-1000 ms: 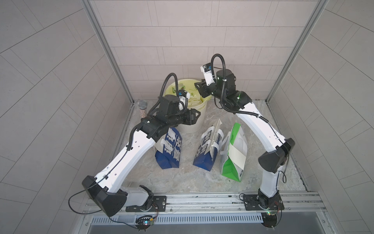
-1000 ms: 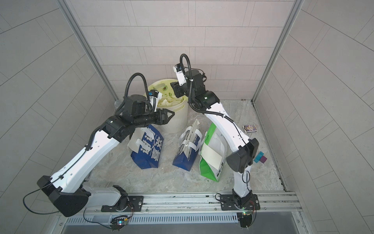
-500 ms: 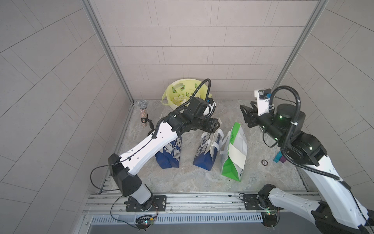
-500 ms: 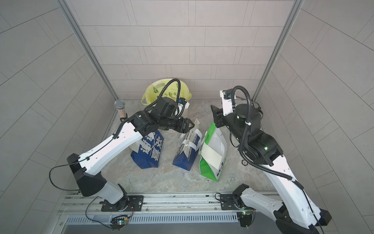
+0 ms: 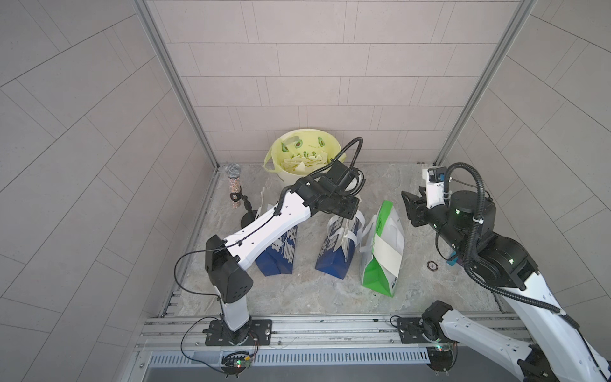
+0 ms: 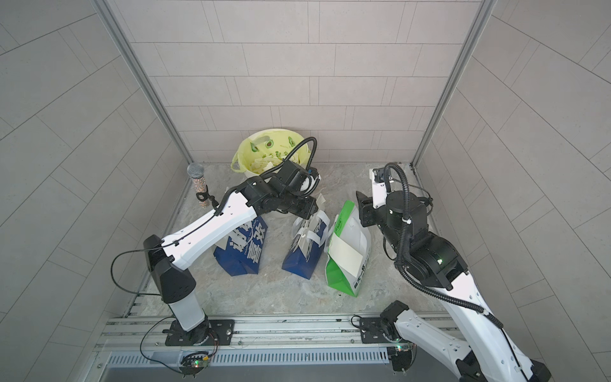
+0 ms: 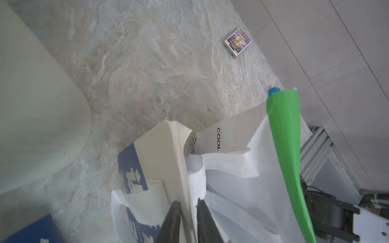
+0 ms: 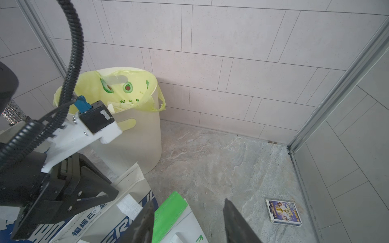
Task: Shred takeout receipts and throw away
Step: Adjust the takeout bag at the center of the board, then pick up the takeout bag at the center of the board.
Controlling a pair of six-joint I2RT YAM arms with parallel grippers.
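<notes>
One veined stone surface (image 5: 429, 185). Round cream bin (image 5: 304, 132), crinkled yellow liner (image 5: 291, 145), torn paper scraps (image 5: 302, 162) inside. Two blue non-woven bags (image 5: 277, 261), one green-white bag (image 5: 380, 277). Flat white rectangular receipt (image 5: 388, 249) lies on green-white bag's face. Left gripper (image 7: 187, 201) pinched on thin cream sheet (image 7: 160, 143) at middle blue bag's (image 5: 334, 261) top; receipt or bag wall, cannot tell. Right gripper (image 8: 188, 201) spread, empty, above green-white bag

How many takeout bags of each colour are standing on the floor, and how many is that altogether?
Blue bags: 2
Green-and-white bag: 1
Total: 3
</notes>
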